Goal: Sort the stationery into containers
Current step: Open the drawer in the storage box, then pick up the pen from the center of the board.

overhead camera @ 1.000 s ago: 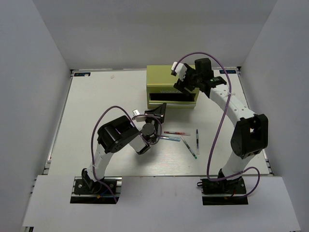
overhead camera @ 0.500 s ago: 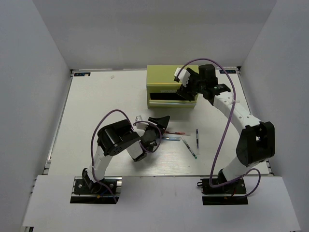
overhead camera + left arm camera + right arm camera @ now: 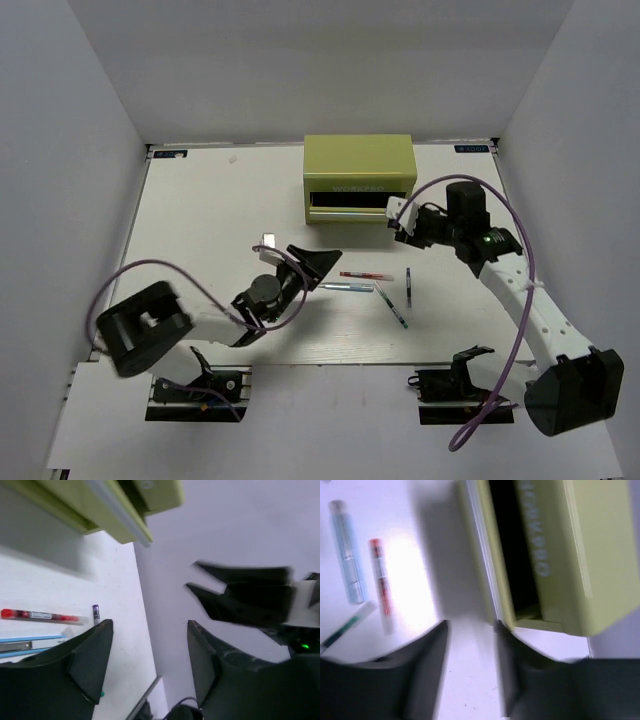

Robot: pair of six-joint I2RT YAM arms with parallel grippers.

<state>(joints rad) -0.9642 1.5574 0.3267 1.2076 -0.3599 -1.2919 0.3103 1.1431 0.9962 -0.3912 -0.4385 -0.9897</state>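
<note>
Tool chest (image 3: pixel 358 165): sits at 12 o'clock on the table (image 3: pixel 200 230), with a dark slot across its front.
Pens: lying loose at 6 o'clock from the chest. The red pen (image 3: pixel 366 275) has the light blue pen (image 3: pixel 348 287) at its 7 o'clock, and the dark blue pen (image 3: pixel 409 285) and dark green pen (image 3: pixel 397 310) at its 4 o'clock.
Left gripper (image 3: pixel 150 630): at 9 o'clock from the pens, jaws apart, holding nothing.
Right gripper (image 3: pixel 471 635): at the chest's 4 o'clock corner, jaws apart, empty.

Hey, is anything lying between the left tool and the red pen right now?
Nothing visible does. In the top view the left tool is open just left of the red pen, with only bare table between them. The light blue pen lies alongside the red one, slightly nearer the arm bases.
</note>
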